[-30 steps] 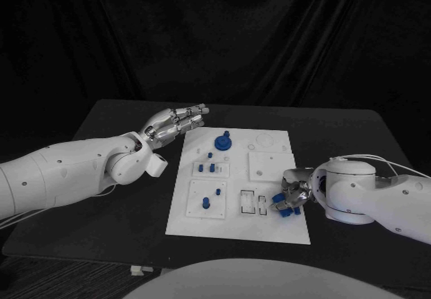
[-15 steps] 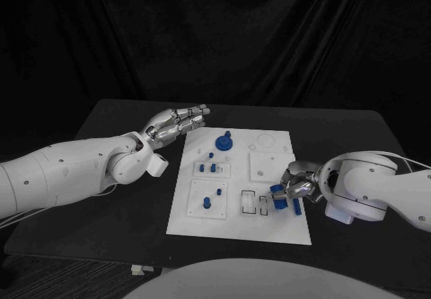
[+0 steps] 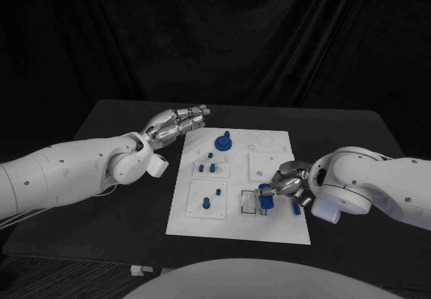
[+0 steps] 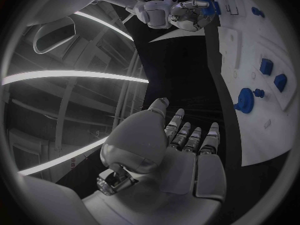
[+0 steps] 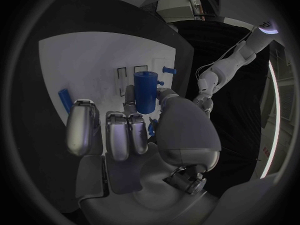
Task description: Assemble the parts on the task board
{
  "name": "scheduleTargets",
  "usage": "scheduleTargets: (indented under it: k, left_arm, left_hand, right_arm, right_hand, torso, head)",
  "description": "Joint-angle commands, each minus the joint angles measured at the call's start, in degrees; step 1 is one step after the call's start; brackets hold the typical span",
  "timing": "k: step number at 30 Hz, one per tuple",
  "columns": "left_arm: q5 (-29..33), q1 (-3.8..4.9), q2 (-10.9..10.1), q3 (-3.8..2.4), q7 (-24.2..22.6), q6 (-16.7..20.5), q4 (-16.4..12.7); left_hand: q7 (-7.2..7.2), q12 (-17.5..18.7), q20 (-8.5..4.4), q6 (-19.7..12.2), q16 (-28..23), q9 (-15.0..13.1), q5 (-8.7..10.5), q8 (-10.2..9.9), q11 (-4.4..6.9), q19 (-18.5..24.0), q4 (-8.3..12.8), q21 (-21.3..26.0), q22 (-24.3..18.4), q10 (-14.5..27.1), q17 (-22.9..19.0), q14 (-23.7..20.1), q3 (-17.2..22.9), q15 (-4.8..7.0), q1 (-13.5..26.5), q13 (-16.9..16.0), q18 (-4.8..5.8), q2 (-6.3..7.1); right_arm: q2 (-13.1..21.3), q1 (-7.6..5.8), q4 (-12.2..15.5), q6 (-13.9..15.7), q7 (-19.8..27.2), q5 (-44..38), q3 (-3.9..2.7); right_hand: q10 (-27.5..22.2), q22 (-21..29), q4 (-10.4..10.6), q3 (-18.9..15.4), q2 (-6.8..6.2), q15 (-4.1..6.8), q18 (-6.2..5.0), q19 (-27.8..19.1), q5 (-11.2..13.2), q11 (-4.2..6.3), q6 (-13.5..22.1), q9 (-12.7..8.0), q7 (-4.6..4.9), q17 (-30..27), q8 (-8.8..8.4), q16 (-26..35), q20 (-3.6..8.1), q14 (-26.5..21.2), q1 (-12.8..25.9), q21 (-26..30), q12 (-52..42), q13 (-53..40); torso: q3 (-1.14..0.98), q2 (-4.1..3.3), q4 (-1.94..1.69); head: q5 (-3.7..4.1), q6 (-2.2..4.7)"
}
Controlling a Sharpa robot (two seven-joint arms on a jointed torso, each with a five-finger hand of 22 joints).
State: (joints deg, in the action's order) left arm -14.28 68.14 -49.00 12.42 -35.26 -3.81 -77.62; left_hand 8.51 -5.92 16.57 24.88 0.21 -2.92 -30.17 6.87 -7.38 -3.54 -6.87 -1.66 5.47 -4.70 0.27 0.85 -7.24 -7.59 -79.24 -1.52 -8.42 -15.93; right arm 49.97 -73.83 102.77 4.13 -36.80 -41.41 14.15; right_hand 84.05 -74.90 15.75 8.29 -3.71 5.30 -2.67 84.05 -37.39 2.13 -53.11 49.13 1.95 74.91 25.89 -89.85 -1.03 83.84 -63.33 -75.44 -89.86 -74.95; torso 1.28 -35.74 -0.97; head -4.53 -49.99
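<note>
The white task board lies in the middle of the table. My right hand is over its near right part and pinches a level blue cylinder between thumb and fingers, above two rectangular slots. The right wrist view shows the cylinder in that grip over the slots. A loose blue piece lies on the board beside the hand. A blue gear and small blue pegs stand further back. My left hand hovers open, fingers apart, off the board's far left corner.
Another blue peg stands in the near left plate of the board. In the left wrist view the board runs beside my left hand, with the gear close to the fingertips. Black table surrounds the board.
My right hand has moved left and a little further back over the board, carrying the blue cylinder to above the rectangular slots. One blue piece stays lying near the board's right edge. The left hand has not moved.
</note>
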Motion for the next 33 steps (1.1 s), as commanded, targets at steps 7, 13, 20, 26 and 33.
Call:
scheduleTargets:
  k: [7, 13, 20, 26, 33]
  left_arm:
    - [0.40, -0.10, 0.21, -0.06, -0.43, -0.82, -0.14]
    - [0.40, -0.10, 0.27, -0.06, -0.29, -0.98, -0.07]
    - [0.40, -0.11, 0.42, -0.06, -0.18, -1.16, -0.01]
    - [0.40, -0.11, 0.43, -0.06, -0.07, -1.25, -0.01]
    - [0.40, -0.12, 0.44, -0.06, 0.05, -1.32, -0.01]
  left_hand:
    - [0.27, -0.41, 0.21, 0.13, 0.40, -0.03, -0.22, 0.35, -0.36, -0.42, -0.07, -0.35, 0.09, -0.18, 0.08, -0.04, 0.42, -0.25, -0.59, -0.05, -0.59, 0.08]
    - [0.27, -0.41, 0.21, 0.13, 0.40, -0.03, -0.22, 0.35, -0.36, -0.42, -0.07, -0.35, 0.09, -0.18, 0.08, -0.04, 0.42, -0.25, -0.59, -0.05, -0.59, 0.08]
    - [0.29, -0.43, 0.21, 0.09, 0.40, -0.03, -0.24, 0.34, -0.39, -0.39, -0.08, -0.33, 0.02, -0.17, 0.08, -0.03, 0.52, -0.30, -0.65, -0.05, -0.60, 0.04]
    - [0.29, -0.43, 0.21, 0.09, 0.41, -0.03, -0.24, 0.34, -0.39, -0.41, -0.09, -0.34, 0.05, -0.17, 0.09, -0.02, 0.53, -0.30, -0.66, -0.05, -0.60, 0.04]
    - [0.29, -0.43, 0.21, 0.09, 0.41, -0.03, -0.24, 0.34, -0.39, -0.41, -0.09, -0.34, 0.05, -0.17, 0.09, -0.02, 0.53, -0.30, -0.66, -0.05, -0.60, 0.04]
  right_arm:
    - [-3.05, 2.01, -2.53, 0.04, -0.95, 2.86, 0.01]
    - [-4.48, 2.58, -3.42, 0.52, -0.81, 2.89, 0.01]
    - [-5.72, 2.87, -3.92, 1.00, -1.13, 2.90, 0.01]
    - [-6.06, 2.92, -4.20, -0.03, -1.88, 2.90, 0.01]
    - [-6.04, 2.93, -4.36, -0.78, -2.47, 2.90, 0.01]
  right_hand:
    - [5.95, -10.37, -5.24, 5.83, 1.41, -0.45, -0.85, -0.46, 6.84, -0.56, 1.02, -0.33, 0.39, 15.09, -0.04, -0.15, -0.46, 6.16, 1.59, 1.26, -0.14, -15.05]
    - [5.95, -10.03, -4.74, 5.32, 1.47, -0.56, -1.09, -0.94, 8.91, -0.70, 1.39, -0.53, 0.56, 15.09, -0.08, -0.15, -0.57, 6.16, 2.31, 2.46, -0.14, -15.05]
    - [5.95, -9.07, -2.93, 3.28, 1.60, -1.07, -1.70, -2.25, 15.75, -1.29, 2.69, -0.98, 1.22, 15.09, 0.00, -0.15, -1.03, 6.16, 4.57, 5.74, -0.14, -15.05]
    - [5.95, -8.66, -1.10, 0.25, 1.17, -1.47, -1.97, -2.69, 24.01, -1.74, 4.07, -1.25, 1.70, 15.09, 0.31, -0.15, -1.44, 6.16, 6.79, 7.32, -0.14, -15.05]
    - [5.95, -8.47, -0.10, -2.18, 1.09, -1.63, -2.12, -2.88, 28.43, -1.92, 4.86, -1.33, 1.87, 15.09, 1.00, -0.15, -1.62, 6.16, 7.65, 8.28, -0.14, -15.05]
  torso:
    - [-0.13, -0.21, -0.05]
    - [-0.16, -0.24, 0.04]
    - [-0.10, -0.23, -0.02]
    - [-0.02, -0.26, -0.07]
    - [0.00, -0.17, -0.06]
  head:
    - [0.02, -0.01]
    - [-0.16, -0.01]
    - [-0.29, -0.01]
    - [-0.23, -0.01]
    - [-0.21, -0.01]
